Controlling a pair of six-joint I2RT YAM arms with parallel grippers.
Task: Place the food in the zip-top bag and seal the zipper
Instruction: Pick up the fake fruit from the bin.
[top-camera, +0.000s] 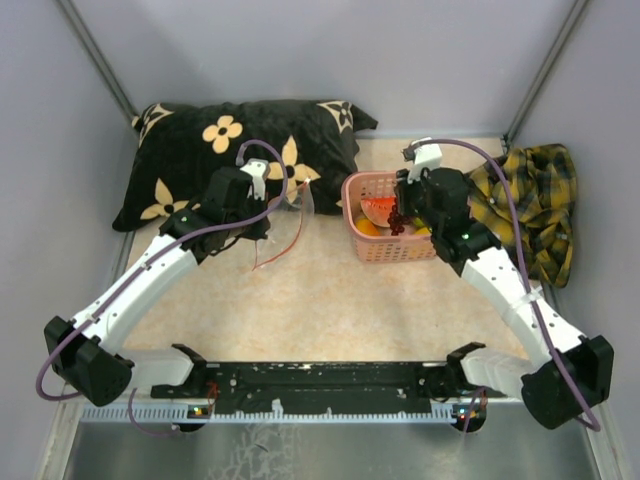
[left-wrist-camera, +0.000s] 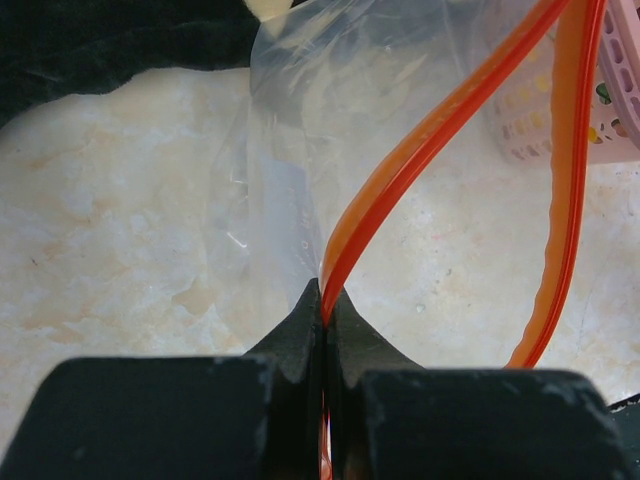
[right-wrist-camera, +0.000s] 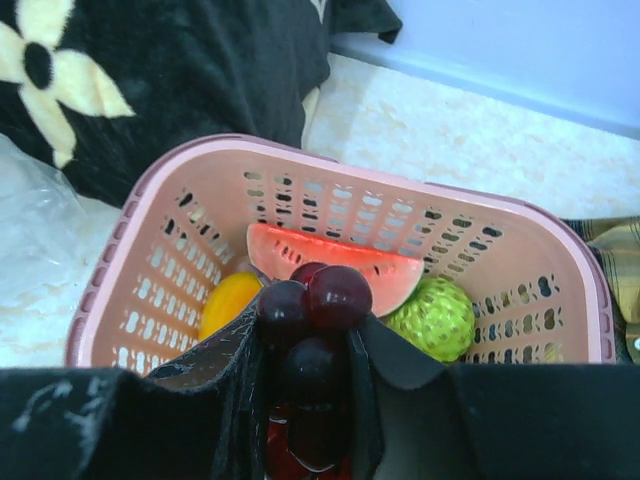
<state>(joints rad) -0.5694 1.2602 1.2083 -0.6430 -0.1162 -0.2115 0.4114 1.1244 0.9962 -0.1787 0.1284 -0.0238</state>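
Observation:
My left gripper (left-wrist-camera: 326, 300) is shut on the red-orange zipper (left-wrist-camera: 420, 160) of the clear zip-top bag (left-wrist-camera: 300, 130), holding its mouth up off the table; the bag (top-camera: 290, 215) hangs in front of the pillow. The zipper's other side (left-wrist-camera: 565, 200) curves away to the right. My right gripper (right-wrist-camera: 305, 340) is shut on the dark purple grape bunch (right-wrist-camera: 315, 300) above the pink basket (right-wrist-camera: 160, 270). In the basket lie the watermelon slice (right-wrist-camera: 330, 262), the bumpy green fruit (right-wrist-camera: 432, 318) and an orange-yellow piece (right-wrist-camera: 230, 300). From above, the grapes (top-camera: 397, 222) hang over the basket (top-camera: 385, 250).
A black pillow (top-camera: 200, 150) with cream flowers lies at the back left, just behind the bag. A yellow plaid cloth (top-camera: 535, 200) is bunched at the right, beside the basket. Grey walls close in the table on three sides.

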